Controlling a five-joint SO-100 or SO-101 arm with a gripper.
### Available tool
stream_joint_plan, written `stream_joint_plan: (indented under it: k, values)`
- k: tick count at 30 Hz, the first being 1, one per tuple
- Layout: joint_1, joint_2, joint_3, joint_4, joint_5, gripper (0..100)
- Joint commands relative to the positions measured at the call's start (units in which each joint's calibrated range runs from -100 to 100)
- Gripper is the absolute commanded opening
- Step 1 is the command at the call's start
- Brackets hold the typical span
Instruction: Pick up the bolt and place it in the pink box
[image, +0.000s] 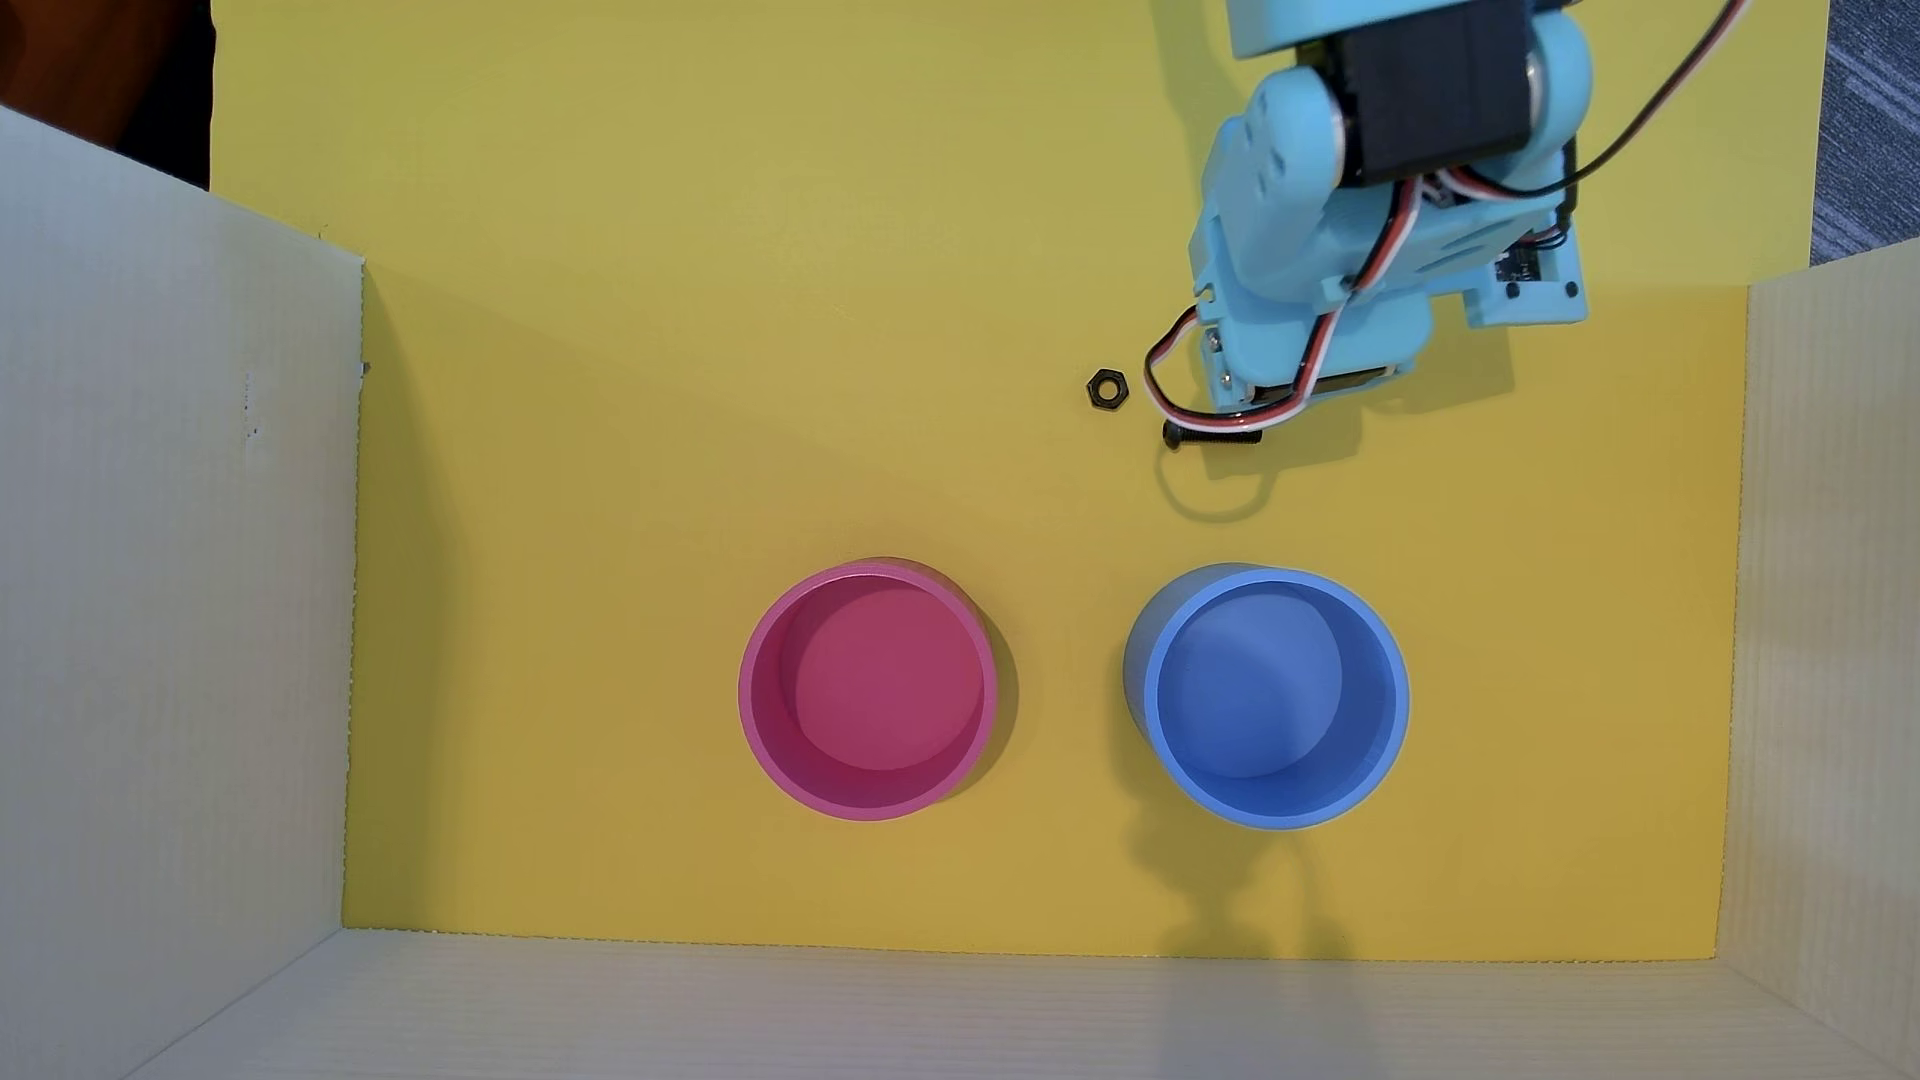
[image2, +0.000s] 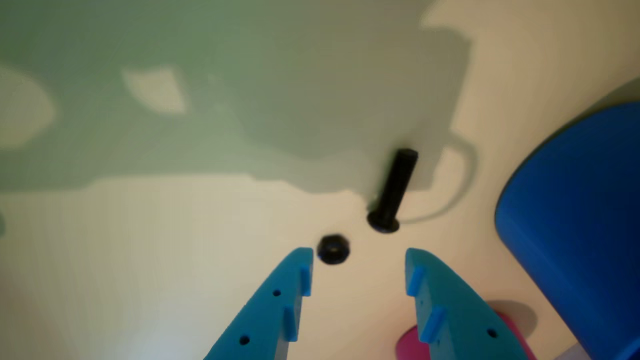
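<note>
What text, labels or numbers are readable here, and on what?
None readable.
Small board on the arm: pale markings in the overhead view, too small to read.
Bolt, nut, pink box, blue container, gripper: no print visible.

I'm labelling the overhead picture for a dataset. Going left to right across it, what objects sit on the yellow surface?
pink box → nut → bolt → blue container. The bolt lies over the blue container's left edge in horizontal position, so those two nearly tie. The arm hangs above the bolt, its fingers hidden here.
</note>
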Motion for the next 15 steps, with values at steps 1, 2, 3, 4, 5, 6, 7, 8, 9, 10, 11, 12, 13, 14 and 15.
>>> stream_joint_plan:
  k: [1,2,3,4,5,6,7,8,9,10,11,12,13,14,15]
  values:
    - [0.4,0.1,-2.6,-0.3,-0.2,14]
    - [0.4,0.1,-2.6,-0.3,-0.2,14]
    - [0.4,0.1,-2.6,-0.3,-0.2,14]
    - [0.4,0.1,-2.6,-0.4,-0.2,14]
    - [0.4,0.1,-2.5,-0.9,-0.2,14]
    - [0.4,0.1,-2.3,-1.9,-0.2,14]
    - [0.4,0.1,-2.0,-2.5,-0.2,14]
    - [0.4,0.1,-1.9,-2.9,-0.2,14]
    - [0.4,0.1,-1.8,-3.3,-0.2,14]
    - [0.4,0.3,-1.8,-3.8,-0.2,14]
    - [0.4,0.8,-2.1,-3.9,-0.2,14]
    - [0.4,1.6,-2.5,-3.9,-0.2,14]
    - [0.4,2.5,-2.7,-4.1,-0.2,14]
    - [0.4,3.5,-3.2,-4.4,-0.2,14]
    - [0.4,4.6,-3.6,-4.4,-0.2,14]
